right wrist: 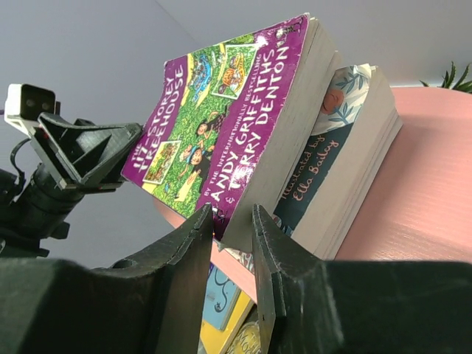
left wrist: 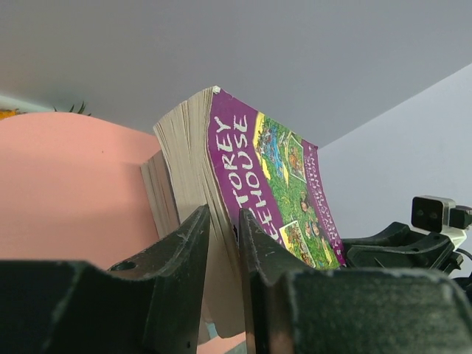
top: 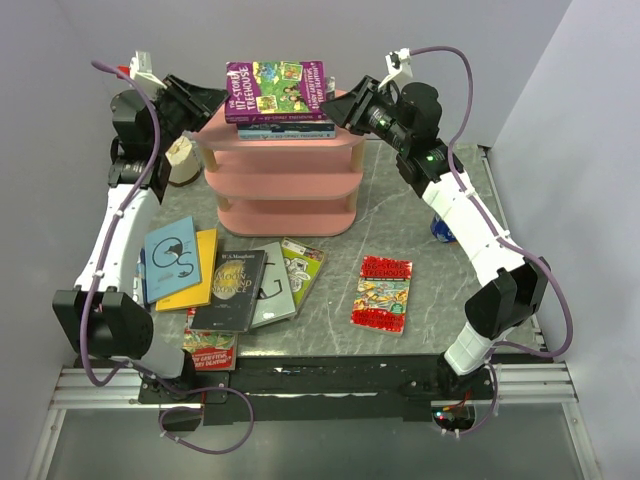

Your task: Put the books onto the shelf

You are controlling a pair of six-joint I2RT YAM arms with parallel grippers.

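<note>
Purple book [top: 277, 90] atop the shelf [top: 285, 190], gripped at both ends.
It lies on the stack [top: 285, 128] on the top board; your left gripper [left wrist: 223, 225] pinches its left edge, your right gripper [right wrist: 233, 221] its right edge, jaws narrowed onto it.

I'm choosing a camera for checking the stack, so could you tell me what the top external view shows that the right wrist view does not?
Top external only: a red paperback on the grey table, and the pink three-tier shelf's lower boards. Right wrist only: the dark floral book's lettered cover beneath. Both: the purple Treehouse paperback topping the shelf, with the left gripper and right gripper closed on opposite ends.
</note>
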